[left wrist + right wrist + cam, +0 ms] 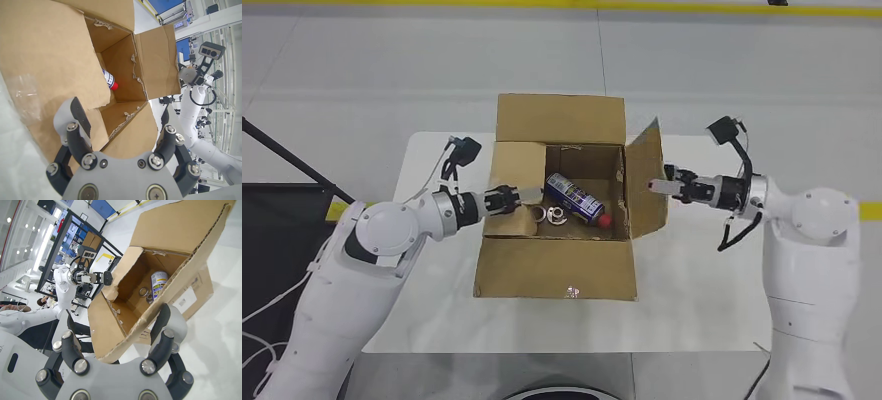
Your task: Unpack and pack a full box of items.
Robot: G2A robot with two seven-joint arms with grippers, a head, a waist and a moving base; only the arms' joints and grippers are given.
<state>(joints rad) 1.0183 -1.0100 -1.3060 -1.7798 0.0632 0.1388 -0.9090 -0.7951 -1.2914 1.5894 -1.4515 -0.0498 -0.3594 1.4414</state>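
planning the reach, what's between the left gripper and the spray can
A box flap, folded inward, stands between the left gripper and the spray can, as the left wrist view shows.

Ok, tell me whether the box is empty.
No, a can and metal rings lie on the floor of the box.

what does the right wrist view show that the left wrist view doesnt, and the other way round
Right wrist view alone: two metal rings on the box floor beside the spray can, whose label faces the camera, and the left gripper over the far flap.
Left wrist view alone: the can's red cap and clear tape on the near flap.
Both: the open cardboard box, the can lying inside, and each view's own gripper open at a flap, the right gripper astride its flap's edge.
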